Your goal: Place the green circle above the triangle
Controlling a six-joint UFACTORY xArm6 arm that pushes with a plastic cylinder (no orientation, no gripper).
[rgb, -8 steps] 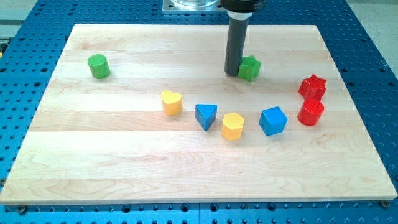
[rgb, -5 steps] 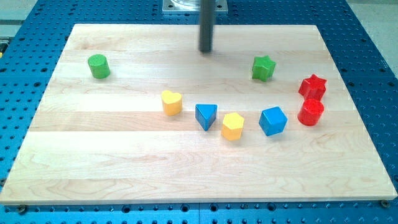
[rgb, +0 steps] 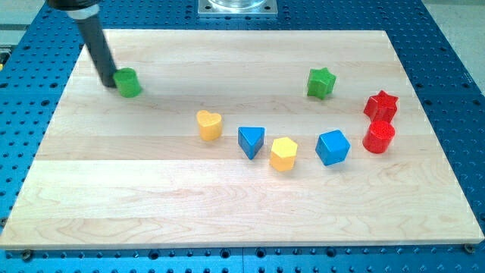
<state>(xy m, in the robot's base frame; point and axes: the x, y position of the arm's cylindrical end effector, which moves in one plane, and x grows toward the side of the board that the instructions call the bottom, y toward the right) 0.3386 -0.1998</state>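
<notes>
Green circle (rgb: 128,82) far left on desk (rgb: 227,205), my tip (rgb: 107,83) touching its left side; no jaws on tool. Blue triangle (rgb: 251,141) well right, nearer; push barely begun.

green circle (rgb: 128,82), blue triangle (rgb: 251,141), dark rod (rgb: 96,45)

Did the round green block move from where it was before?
Yes. The green circle has slid a little toward the view's right, farther from the board's left edge. My tip now touches its left side.
</notes>
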